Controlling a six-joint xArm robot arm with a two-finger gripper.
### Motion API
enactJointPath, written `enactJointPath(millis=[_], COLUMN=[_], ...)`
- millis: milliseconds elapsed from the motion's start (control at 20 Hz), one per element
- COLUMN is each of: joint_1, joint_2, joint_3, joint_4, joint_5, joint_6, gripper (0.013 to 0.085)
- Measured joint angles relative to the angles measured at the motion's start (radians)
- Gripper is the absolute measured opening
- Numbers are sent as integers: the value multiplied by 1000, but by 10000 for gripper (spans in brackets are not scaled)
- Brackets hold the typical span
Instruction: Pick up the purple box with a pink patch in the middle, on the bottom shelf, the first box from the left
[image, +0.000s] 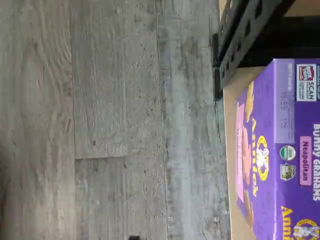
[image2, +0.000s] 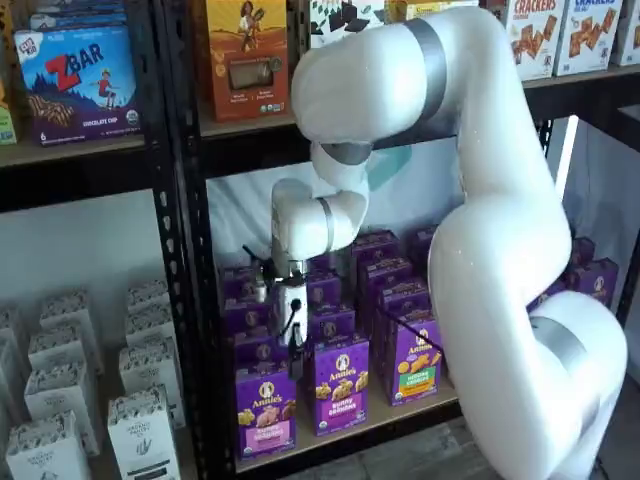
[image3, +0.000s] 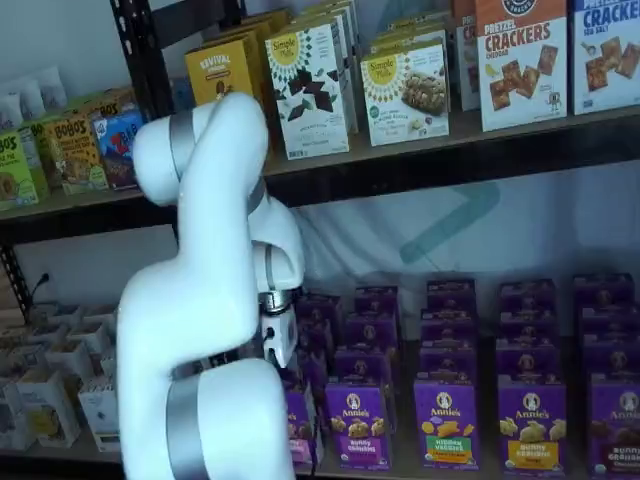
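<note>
Purple box (image2: 265, 408) stands just below my fingers (image2: 297, 345) at the bottom shelf (image2: 350, 432) front; they're spread wide, empty. I'd descend straight, straddling its sides before closing.

Purple box (image2: 264, 411) at front of bottom shelf (image2: 350, 432), end of front row. Neighbour carton (image2: 341, 385) at its 3 o'clock. More cartons (image2: 385, 265) ranked behind.

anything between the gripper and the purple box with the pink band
Nothing shows between them in a shelf view: the gripper hangs directly above the purple box, with no other carton in that stretch.
</note>
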Motion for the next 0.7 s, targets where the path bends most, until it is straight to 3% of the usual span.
enactJointPath(millis=[100,700], joint_1=[4,13], joint_2=[3,60], joint_3=[8,-40], joint_4=[-1,5], joint_5=[-42,-95], joint_6=[3,6], gripper=[850,850])
